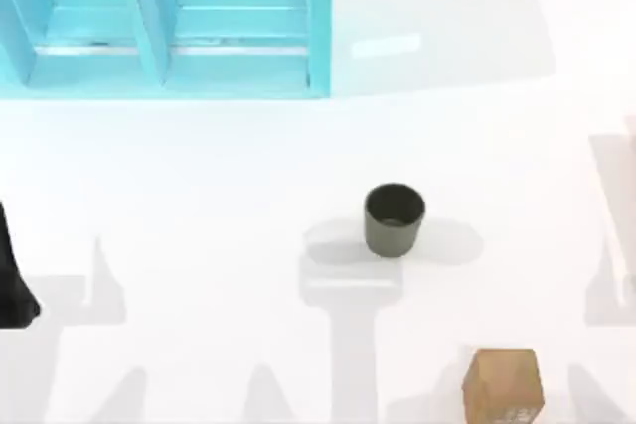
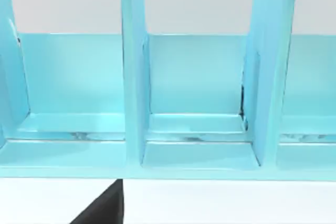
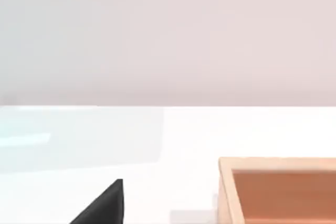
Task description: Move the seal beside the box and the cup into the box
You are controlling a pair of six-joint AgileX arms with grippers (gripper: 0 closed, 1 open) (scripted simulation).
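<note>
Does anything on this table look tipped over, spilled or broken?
Nothing stands out. The cup stands upright mid-table, the seal sits flat near the front edge, and the blue divided box rests squarely at the back left. No spills or damage show.

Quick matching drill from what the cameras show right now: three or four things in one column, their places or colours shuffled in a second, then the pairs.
Things:
1. cup
2. seal
3. blue divided rack
4. tan open box

Descriptions:
A. light blue, at the top view's far left edge of the table
B. dark olive-grey, upright near the table's middle
C. tan-brown block at the near edge, toward the right
D. pale wooden rim, orange-brown inside, seen by the right wrist camera

Pairs: 1-B, 2-C, 3-A, 4-D
</note>
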